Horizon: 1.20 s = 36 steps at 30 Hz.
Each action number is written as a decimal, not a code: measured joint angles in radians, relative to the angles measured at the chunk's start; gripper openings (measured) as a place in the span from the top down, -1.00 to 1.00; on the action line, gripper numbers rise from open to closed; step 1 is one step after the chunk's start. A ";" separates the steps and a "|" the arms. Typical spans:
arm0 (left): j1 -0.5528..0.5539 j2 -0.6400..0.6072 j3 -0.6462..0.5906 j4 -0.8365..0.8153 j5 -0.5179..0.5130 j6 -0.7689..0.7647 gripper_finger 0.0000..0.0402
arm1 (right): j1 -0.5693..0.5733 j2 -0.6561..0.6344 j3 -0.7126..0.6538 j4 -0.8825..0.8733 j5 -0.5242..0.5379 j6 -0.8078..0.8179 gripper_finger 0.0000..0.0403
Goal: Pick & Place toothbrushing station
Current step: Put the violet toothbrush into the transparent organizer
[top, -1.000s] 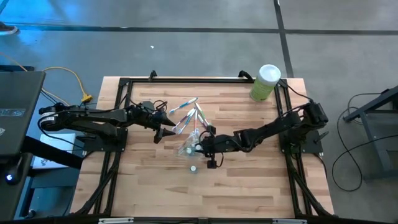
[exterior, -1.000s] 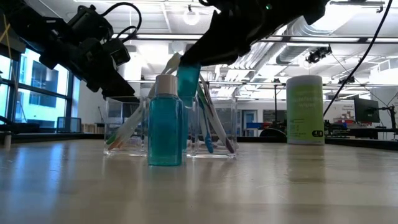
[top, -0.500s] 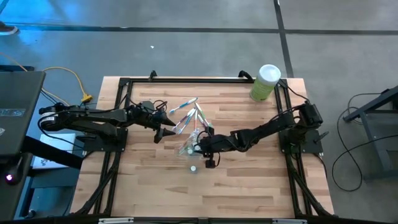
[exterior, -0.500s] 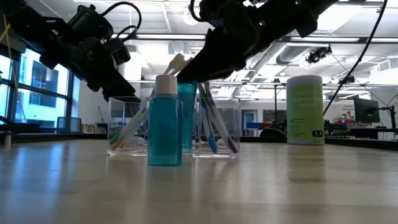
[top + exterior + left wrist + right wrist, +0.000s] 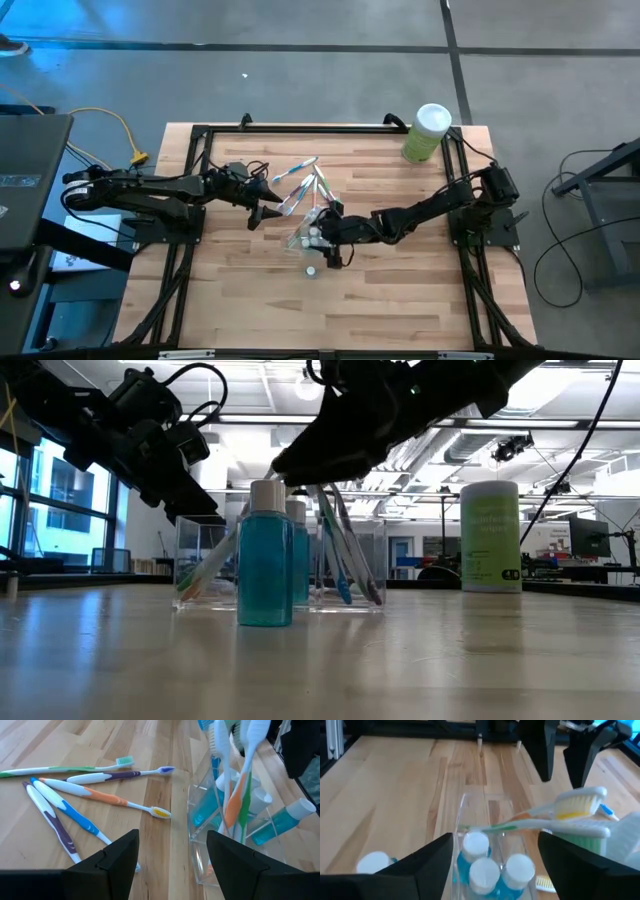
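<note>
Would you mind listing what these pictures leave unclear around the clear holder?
- High view: the clear holder and the bottles in it are too small to count; the right tool covers part of it.
- Low view: the front blue bottle hides the holder's middle.
- Left wrist view: the toothbrushes on the table are cut off by the tool's fingers.

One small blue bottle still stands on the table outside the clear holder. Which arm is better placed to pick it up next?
Probably the right. Its open right gripper hangs over the clear holder, with the lone blue bottle just beside it. The left gripper waits open at the holder's far side, nearer the loose toothbrushes.
</note>
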 joint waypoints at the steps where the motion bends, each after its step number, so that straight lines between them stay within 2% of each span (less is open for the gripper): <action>1: 0.000 0.000 0.000 0.000 0.000 -0.003 -0.14 | 0.003 0.000 0.000 0.012 -0.002 -0.002 -0.43; 9: 0.000 0.000 0.000 0.000 0.001 -0.029 -0.14 | 0.075 -0.092 0.000 0.035 -0.004 -0.101 -0.36; 14: 0.000 0.000 0.000 0.000 -0.006 -0.071 -0.14 | 0.123 -0.171 0.002 -0.036 0.002 -0.115 -0.32; 17: 0.000 0.000 0.000 -0.008 -0.047 -0.076 -0.14 | 0.149 -0.209 0.000 -0.143 0.064 -0.106 -0.31; 20: 0.000 0.000 0.000 -0.044 -0.132 -0.060 -0.14 | 0.167 -0.226 0.001 -0.250 0.159 -0.082 -0.30; 23: -0.004 0.000 0.000 -0.117 -0.225 -0.063 -0.14 | 0.179 -0.230 0.000 -0.320 0.211 -0.050 -0.30; 28: -0.079 0.000 0.000 -0.207 -0.392 -0.114 -0.14 | 0.180 -0.230 0.000 -0.398 0.216 -0.001 -0.30; 36: -0.289 0.021 0.000 -0.215 -0.693 -0.259 -0.14 | 0.171 -0.230 0.000 -0.411 0.215 -0.001 -0.30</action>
